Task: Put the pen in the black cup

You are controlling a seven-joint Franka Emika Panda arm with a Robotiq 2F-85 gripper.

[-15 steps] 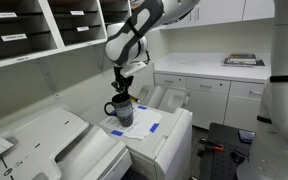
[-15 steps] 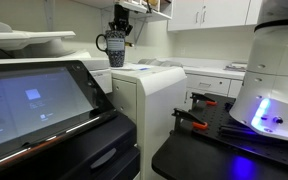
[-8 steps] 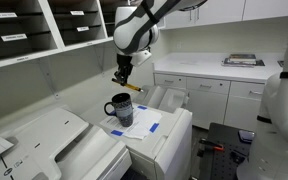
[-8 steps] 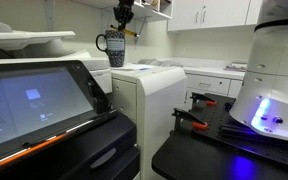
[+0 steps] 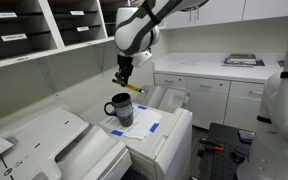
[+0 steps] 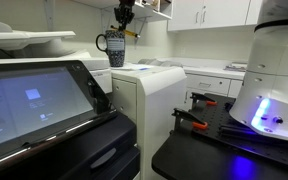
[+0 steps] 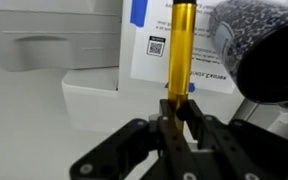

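Against a second ago the arm has come up off the mug and carried the pen with it. Over the last half second nothing has shifted in either exterior view.

The arm now hangs over the white copier. On its top, on a sheet held down with blue tape, stands the black cup, upright, mouth open and handle turned towards the shelves. In an exterior view the cup sits just under the gripper, clear of it.

The gripper points down, above the cup with open air between them. In the wrist view the gripper has its fingers drawn nearly together, pinching one end of the pen.

What I care about is the pen's axis. In an exterior view the pen sticks out sideways from the fingers, close to level, its free end reaching towards the counter — not hanging tip-down. In the wrist view it runs straight ahead from the fingers, and the dark speckled body on its right I take for the cup.

So the cup lies below and a little aside of the free end. My judgement is that the wrist has to tilt that end down over the mouth first — let go level, the pen would likely land across the rim.
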